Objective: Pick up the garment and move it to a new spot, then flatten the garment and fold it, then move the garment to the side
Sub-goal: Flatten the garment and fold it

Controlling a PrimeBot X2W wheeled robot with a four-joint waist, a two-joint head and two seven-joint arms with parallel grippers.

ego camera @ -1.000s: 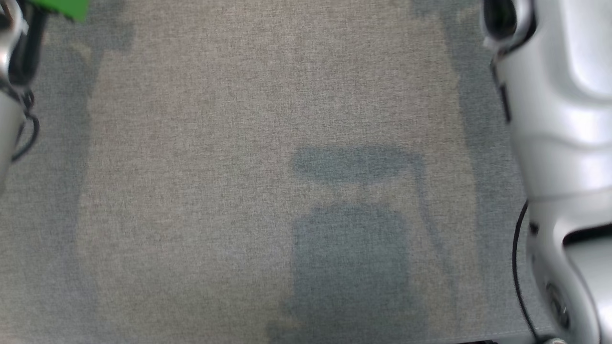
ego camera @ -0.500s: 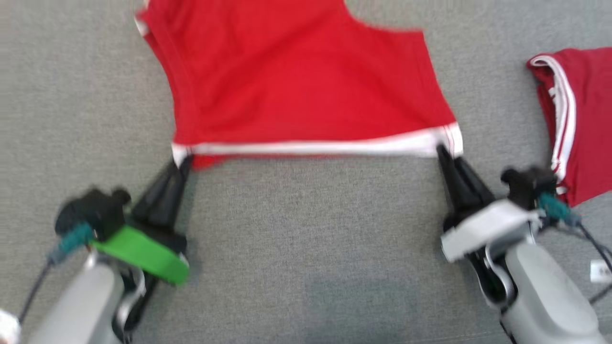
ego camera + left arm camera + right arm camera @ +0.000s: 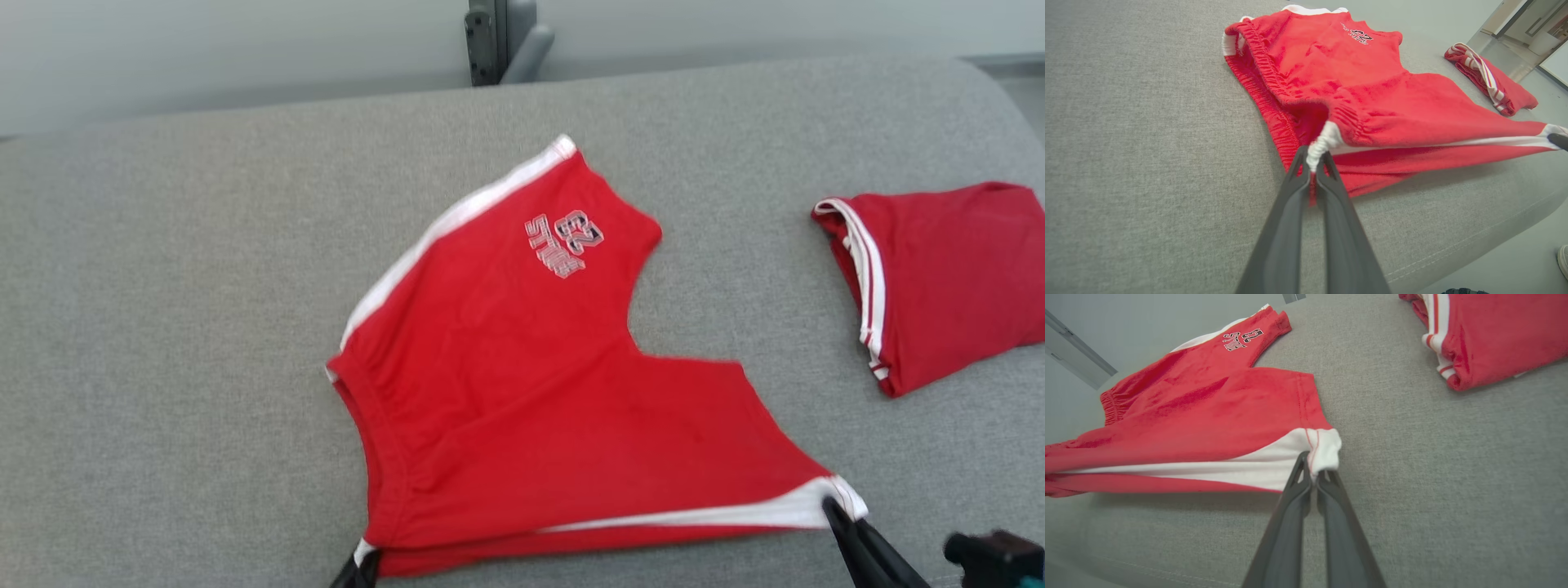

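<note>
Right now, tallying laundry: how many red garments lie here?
2: shorts spread on the cushion, a folded garment to their right. More may lie out of frame.

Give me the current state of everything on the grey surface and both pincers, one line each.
Red shorts, unfolded, far part lying on the cushion, near edge stretched between the two pincers.
Left pincer, shut on the shorts' waistband corner.
Right pincer, shut on the white corner of the shorts' leg hem.
Second red garment, folded, lying apart to the right, untouched.
</note>
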